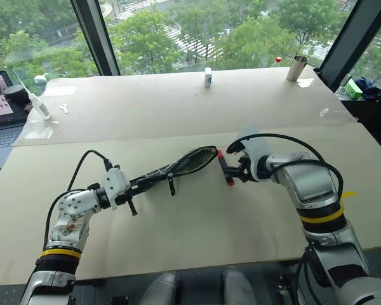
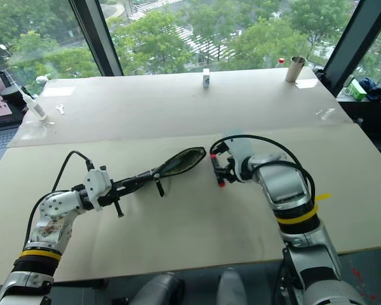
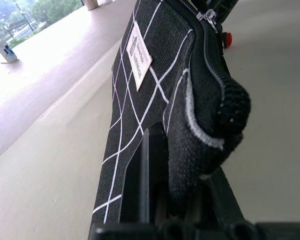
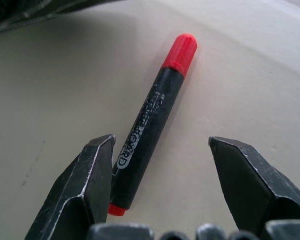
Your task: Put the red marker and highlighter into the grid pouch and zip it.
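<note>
Above the red marker [image 4: 150, 120], right claw [image 4: 162, 180] tilted down, fingers spread.

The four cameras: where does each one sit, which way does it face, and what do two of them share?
Head views: forward and down over the table; both arms show.
Left wrist view: along the shut left tool holding the grid pouch.
Right wrist view: down past the open right tool at the red marker.
Shared: both wrist views catch the marker.
</note>
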You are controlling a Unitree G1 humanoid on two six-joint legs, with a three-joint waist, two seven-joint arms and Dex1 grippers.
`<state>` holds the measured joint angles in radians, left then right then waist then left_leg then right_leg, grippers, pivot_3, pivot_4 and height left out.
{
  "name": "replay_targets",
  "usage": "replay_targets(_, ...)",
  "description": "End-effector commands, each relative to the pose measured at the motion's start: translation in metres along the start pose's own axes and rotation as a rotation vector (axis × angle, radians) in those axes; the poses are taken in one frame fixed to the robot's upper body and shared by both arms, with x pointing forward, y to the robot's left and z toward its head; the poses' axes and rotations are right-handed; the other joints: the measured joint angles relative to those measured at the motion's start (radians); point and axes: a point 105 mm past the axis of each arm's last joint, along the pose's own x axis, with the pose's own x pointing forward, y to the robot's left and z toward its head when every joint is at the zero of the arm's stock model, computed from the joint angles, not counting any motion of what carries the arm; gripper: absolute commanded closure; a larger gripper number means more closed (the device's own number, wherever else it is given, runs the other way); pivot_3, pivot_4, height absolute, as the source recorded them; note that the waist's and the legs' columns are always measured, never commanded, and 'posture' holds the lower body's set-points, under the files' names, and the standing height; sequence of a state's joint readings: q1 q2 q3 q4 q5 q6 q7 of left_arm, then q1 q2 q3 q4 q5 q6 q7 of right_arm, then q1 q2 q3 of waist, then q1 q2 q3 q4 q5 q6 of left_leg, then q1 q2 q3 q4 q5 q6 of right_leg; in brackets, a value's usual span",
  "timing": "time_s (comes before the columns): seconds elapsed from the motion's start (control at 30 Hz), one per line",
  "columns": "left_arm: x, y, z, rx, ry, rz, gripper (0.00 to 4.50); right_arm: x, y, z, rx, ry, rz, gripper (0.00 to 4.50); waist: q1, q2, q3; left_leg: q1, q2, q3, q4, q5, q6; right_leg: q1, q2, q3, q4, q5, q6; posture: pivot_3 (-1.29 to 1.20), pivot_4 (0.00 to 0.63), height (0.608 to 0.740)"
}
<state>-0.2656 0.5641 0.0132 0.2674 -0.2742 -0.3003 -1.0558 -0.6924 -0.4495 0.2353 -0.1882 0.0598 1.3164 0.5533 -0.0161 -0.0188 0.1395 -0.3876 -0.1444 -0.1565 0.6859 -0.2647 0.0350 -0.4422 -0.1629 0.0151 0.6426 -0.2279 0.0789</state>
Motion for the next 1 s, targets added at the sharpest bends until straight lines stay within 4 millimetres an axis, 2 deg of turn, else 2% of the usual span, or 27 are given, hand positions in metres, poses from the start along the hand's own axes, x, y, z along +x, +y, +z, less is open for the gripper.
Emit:
replay_targets(0.03, -0.001, 0.005, 0.007, 0.030, -0.015, 0.018, 4.50, 0.011, 0.008, -0.006, -0.026, 0.016, -0.013, 1.15, -0.001, 0.000, 0.000, 0.000, 0.000, 0.000, 0.000, 0.000, 0.000, 0.000, 0.000, 0.000, 0.000, 0.000, 0.000, 0.00, 0.150, 0.739)
replay_targets(0.13, 0.000, 0.004, 0.008, 0.030, -0.018, 0.019, 4.50, 0.017, 0.012, -0.013, -0.041, 0.036, -0.016, 1.15, -0.004, 0.000, 0.000, 0.002, 0.000, 0.000, 0.000, 0.000, 0.000, 0.002, 0.000, 0.000, 0.000, 0.000, 0.000, 0.00, 0.150, 0.739)
replay_targets(0.17, 0.000, 0.004, 0.008, 0.030, -0.019, 0.020, 4.50, 0.018, 0.012, -0.015, -0.047, 0.039, -0.021, 1.65, -0.005, 0.000, 0.000, 0.003, 0.000, 0.000, 0.000, 0.000, 0.000, 0.002, 0.001, 0.000, 0.000, 0.000, 0.000, 0.00, 0.150, 0.739)
replay_targets(0.2, 0.000, 0.004, 0.008, 0.030, -0.020, 0.020, 4.50, 0.019, 0.011, -0.017, -0.058, 0.039, -0.026, 1.83, -0.004, 0.000, -0.001, 0.004, 0.001, 0.000, 0.000, 0.000, 0.000, 0.003, 0.001, 0.000, 0.000, 0.000, 0.000, 0.00, 0.150, 0.739)
replay_targets(0.4, 0.000, 0.004, 0.008, 0.035, -0.018, 0.019, 4.50, 0.008, -0.018, -0.014, -0.049, 0.008, -0.082, 3.91, 0.005, -0.001, -0.001, 0.005, 0.000, 0.001, 0.000, 0.000, -0.001, 0.004, 0.001, 0.000, 0.000, 0.000, 0.000, 0.00, 0.150, 0.739)
replay_targets(0.47, 0.000, 0.004, 0.008, 0.036, -0.017, 0.016, 4.50, -0.005, -0.039, 0.001, -0.004, -0.049, -0.106, 4.00, 0.008, -0.001, -0.001, 0.005, 0.000, 0.001, 0.000, -0.001, 0.000, 0.004, 0.001, 0.000, 0.000, 0.000, 0.000, 0.00, 0.150, 0.739)
replay_targets(0.57, 0.000, 0.002, 0.008, 0.038, -0.011, 0.003, 4.50, -0.043, -0.058, 0.051, -0.021, -0.243, -0.083, 4.00, 0.004, 0.001, 0.000, 0.002, -0.001, 0.001, 0.000, -0.001, 0.000, 0.002, 0.000, 0.000, -0.001, 0.001, -0.001, 0.00, 0.150, 0.739)
replay_targets(0.6, 0.000, 0.002, 0.008, 0.039, -0.009, 0.000, 4.50, -0.059, -0.057, 0.065, -0.080, -0.302, -0.055, 4.00, 0.003, 0.001, 0.001, 0.000, -0.001, 0.002, 0.000, 0.000, 0.000, 0.000, 0.000, 0.001, -0.001, 0.001, -0.001, 0.00, 0.150, 0.739)
replay_targets(0.67, 0.000, 0.002, 0.008, 0.039, -0.008, -0.004, 4.50, -0.086, -0.037, 0.077, -0.268, -0.362, 0.059, 4.00, 0.002, 0.002, 0.001, -0.001, 0.000, 0.001, 0.000, 0.000, -0.001, -0.002, 0.001, 0.000, 0.000, 0.001, -0.001, 0.00, 0.150, 0.739)
replay_targets(0.73, 0.001, 0.001, 0.007, 0.039, -0.008, -0.008, 4.50, -0.100, -0.013, 0.068, -0.439, -0.337, 0.180, 4.00, 0.002, 0.001, 0.001, -0.001, 0.003, 0.001, -0.002, -0.001, -0.002, -0.003, 0.003, -0.001, -0.001, 0.001, -0.001, 0.00, 0.150, 0.739)
replay_targets(0.83, 0.002, 0.001, 0.007, 0.042, -0.008, -0.014, 4.50, -0.108, 0.016, 0.042, -0.651, -0.247, 0.326, 4.00, 0.000, 0.001, 0.000, 0.001, 0.006, 0.001, -0.002, -0.005, -0.002, 0.001, 0.007, -0.002, -0.001, 0.001, -0.001, 0.00, 0.150, 0.739)
replay_targets(0.9, 0.003, 0.001, 0.008, 0.042, -0.010, -0.015, 4.50, -0.104, 0.021, 0.029, -0.729, -0.182, 0.345, 4.00, -0.002, 0.001, 0.000, 0.001, 0.005, 0.003, -0.001, -0.006, -0.001, 0.002, 0.005, -0.002, -0.002, 0.001, -0.001, 0.00, 0.150, 0.739)
replay_targets(1.0, 0.004, 0.001, 0.008, 0.043, -0.012, -0.017, 4.50, -0.089, 0.014, 0.018, -0.808, -0.102, 0.286, 4.00, 0.000, 0.001, 0.000, 0.002, 0.004, 0.008, 0.002, -0.007, 0.002, 0.001, 0.001, -0.002, -0.003, 0.001, -0.001, 0.00, 0.150, 0.739)
